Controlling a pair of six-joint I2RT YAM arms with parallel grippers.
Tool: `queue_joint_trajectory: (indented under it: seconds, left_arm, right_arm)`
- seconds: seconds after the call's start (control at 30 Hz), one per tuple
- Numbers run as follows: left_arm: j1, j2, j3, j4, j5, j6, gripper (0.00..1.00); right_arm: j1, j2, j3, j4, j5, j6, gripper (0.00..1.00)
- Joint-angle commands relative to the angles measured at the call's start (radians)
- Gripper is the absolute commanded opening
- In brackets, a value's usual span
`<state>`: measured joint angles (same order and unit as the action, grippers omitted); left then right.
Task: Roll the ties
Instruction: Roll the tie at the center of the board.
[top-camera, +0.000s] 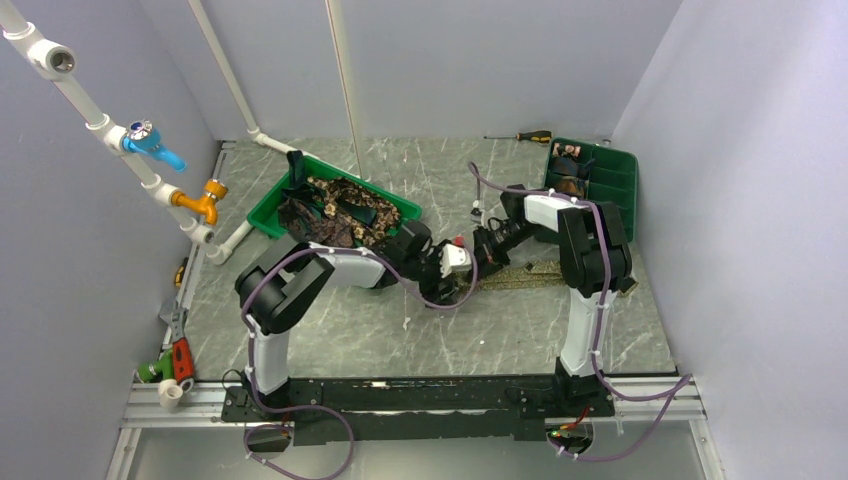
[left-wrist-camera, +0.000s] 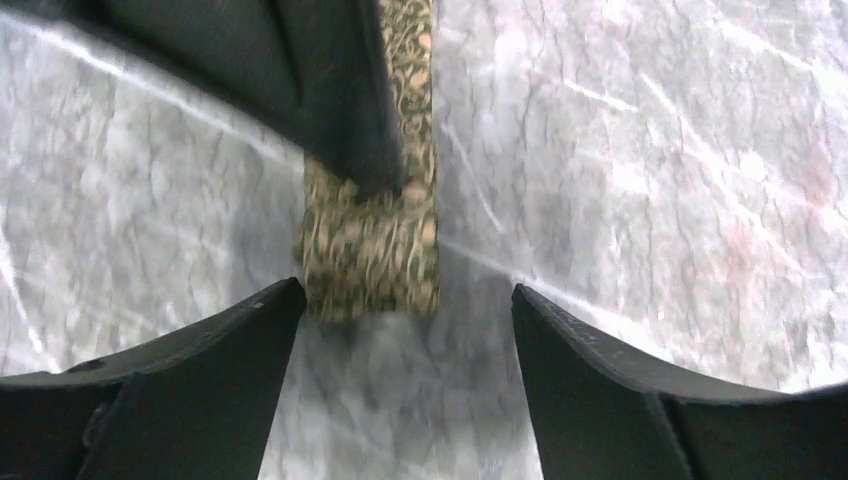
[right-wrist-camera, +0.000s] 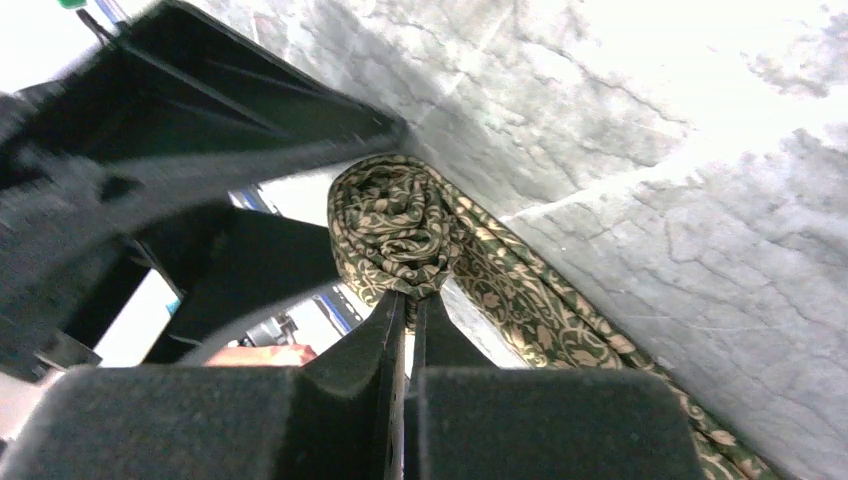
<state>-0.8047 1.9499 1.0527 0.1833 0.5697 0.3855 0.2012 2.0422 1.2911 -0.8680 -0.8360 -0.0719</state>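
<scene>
An olive-tan patterned tie lies as a strip (top-camera: 525, 272) on the marble table, its left end rolled into a small coil (right-wrist-camera: 390, 225). My right gripper (right-wrist-camera: 407, 298) is shut, pinching the coil's near edge, with the loose strip (right-wrist-camera: 540, 310) running off to the right. In the left wrist view the coil (left-wrist-camera: 370, 250) sits just beyond my left gripper (left-wrist-camera: 405, 295), which is open and has nothing between its fingers (left-wrist-camera: 200, 380). The right gripper's dark finger (left-wrist-camera: 320, 90) covers the coil's top. Both grippers meet at mid-table, the left gripper (top-camera: 462, 275) beside the right gripper (top-camera: 478, 252).
A green tray (top-camera: 268, 215) at back left holds a heap of unrolled ties (top-camera: 335, 210). Another green tray (top-camera: 615, 175) at back right holds rolled ties (top-camera: 570, 185). A screwdriver (top-camera: 520, 136) lies near the back wall. White pipes with taps (top-camera: 150, 145) run along the left.
</scene>
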Motion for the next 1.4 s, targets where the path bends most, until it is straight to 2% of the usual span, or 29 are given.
queue_joint_trajectory:
  seconds: [0.0,0.1,0.3,0.67,0.83,0.93,0.97,1.03,1.1,1.13,1.2,1.27,1.37]
  left_arm:
    - [0.057,-0.065,-0.108,0.044,0.047,-0.002,0.89]
    - [0.065,-0.103,-0.160,0.139,0.061,0.009,0.97]
    - [0.056,-0.065,-0.147,0.245,0.053,-0.049,0.99]
    - [-0.039,0.048,0.034,0.253,0.020,0.014,0.84]
    - [-0.049,0.101,0.092,0.169,-0.010,0.048,0.67]
    - [-0.048,0.120,0.118,0.053,-0.007,0.071,0.42]
    - [-0.048,0.119,0.117,0.006,-0.006,0.078,0.36]
    - [-0.043,0.110,0.092,-0.065,0.009,0.104,0.31]
    - [-0.037,0.094,0.050,-0.132,0.021,0.136,0.32]
    - [-0.034,0.084,0.026,-0.152,0.024,0.153,0.32]
    - [-0.032,0.069,-0.009,-0.195,0.026,0.184,0.31]
    - [-0.026,0.057,-0.036,-0.248,0.032,0.207,0.29]
    - [-0.012,0.038,-0.060,-0.298,0.055,0.237,0.27]
  right_arm:
    - [-0.006,0.039,-0.021,0.026,0.171,-0.080,0.00]
    - [-0.011,0.053,-0.036,0.036,0.201,-0.081,0.00]
    - [-0.034,0.073,-0.033,0.041,0.233,-0.083,0.00]
    - [-0.048,0.087,-0.026,0.040,0.247,-0.070,0.00]
    - [-0.047,0.055,-0.040,0.041,0.186,-0.079,0.00]
    - [-0.047,0.013,-0.049,0.036,0.134,-0.087,0.00]
    - [-0.047,-0.006,-0.051,0.028,0.128,-0.092,0.00]
    - [-0.051,-0.055,-0.057,0.014,0.114,-0.105,0.00]
    - [-0.056,-0.104,-0.067,-0.001,0.108,-0.113,0.07]
    - [-0.056,-0.123,-0.065,-0.026,0.102,-0.122,0.19]
    - [-0.062,-0.158,-0.053,-0.067,0.098,-0.145,0.29]
    - [-0.081,-0.201,-0.042,-0.088,0.120,-0.159,0.36]
    - [-0.122,-0.248,-0.016,-0.106,0.233,-0.201,0.41]
